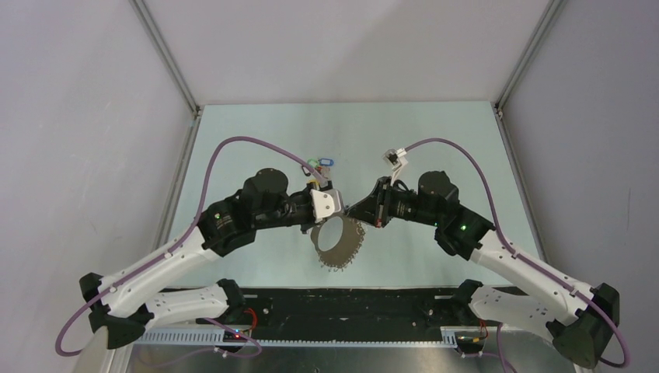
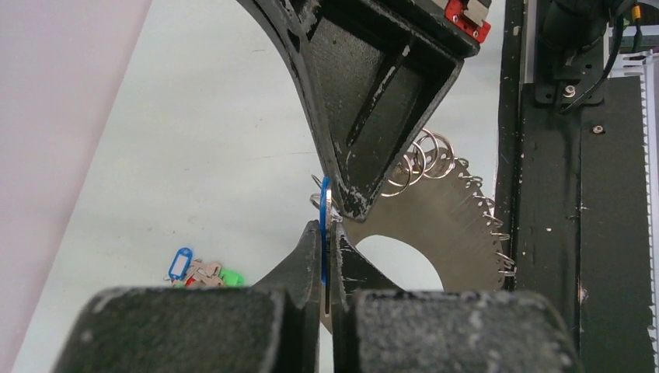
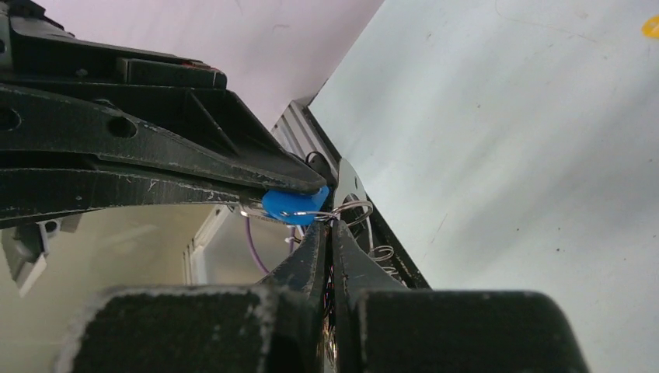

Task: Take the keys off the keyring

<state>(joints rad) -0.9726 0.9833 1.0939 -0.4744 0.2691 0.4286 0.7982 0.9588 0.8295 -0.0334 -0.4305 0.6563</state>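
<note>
Freeing the blue key (image 3: 289, 203) from its small wire ring (image 3: 353, 208) is judged to be the step in hand.

At the far left of the left wrist view, a cluster of loose keys (image 2: 198, 270) lies on the worktop (image 2: 194, 140), well apart from the action; these are taken to be already off.

Next to the right, the left claw (image 2: 327, 241) is clamped shut on the blue key, which is seen edge-on between its pads. The grip should be held firm and flat, so that the tag cannot twist while the wire is worked through its hole.

Just beside it, the right claw (image 3: 329, 233) is pinched shut, seemingly on the small wire ring that runs through the key. How much of the wire is caught cannot be told. The two claws meet tip to tip above the middle of the worktop.

To the right in the left wrist view, and just near of both claws in the top view, the keyring (image 2: 447, 210) is seen with its fringe of silvery rings. Whether it rests on the worktop is not clear.

A slow, rotating pull is advised, the key being led round the coil of the wire rather than dragged straight out. A straight tug would probably bend the ring or slip the tag from the pads. The neighbouring rings should be watched for snagging.
</note>
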